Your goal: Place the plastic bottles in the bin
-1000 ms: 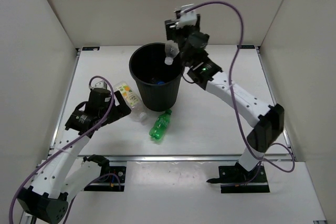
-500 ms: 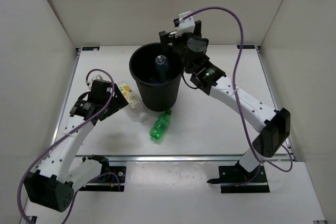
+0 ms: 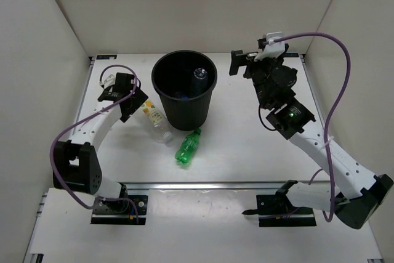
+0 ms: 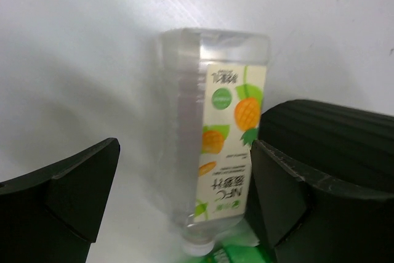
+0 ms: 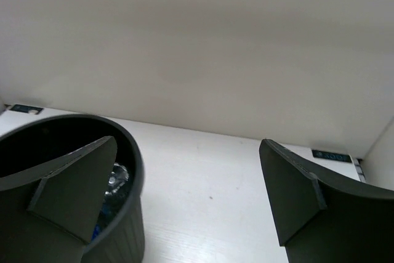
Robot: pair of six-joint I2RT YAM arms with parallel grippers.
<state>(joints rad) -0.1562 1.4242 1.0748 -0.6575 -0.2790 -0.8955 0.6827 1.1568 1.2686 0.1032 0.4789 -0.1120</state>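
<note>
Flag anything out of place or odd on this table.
Nothing looks spilled or broken. Two bottles lie on their sides outside the bin: the yellow-labelled bottle close beside it, the green bottle just in front.

- The bin (image 3: 188, 115) is round and black, tapered downward. It stands upright on the far middle of the tabletop, with its mouth open.
- A clear bottle (image 3: 200, 75) lies inside the bin, against the wall at 2 o'clock. Its label colour is not visible.
- The bottle with yellow-orange label (image 3: 152, 114) is clear and lies flat just beside the bin at 8 o'clock, cap pointing to 5 o'clock.
- The translucent green bottle (image 3: 188, 146) lies flat at 6 o'clock of the bin, neck toward it.
</note>
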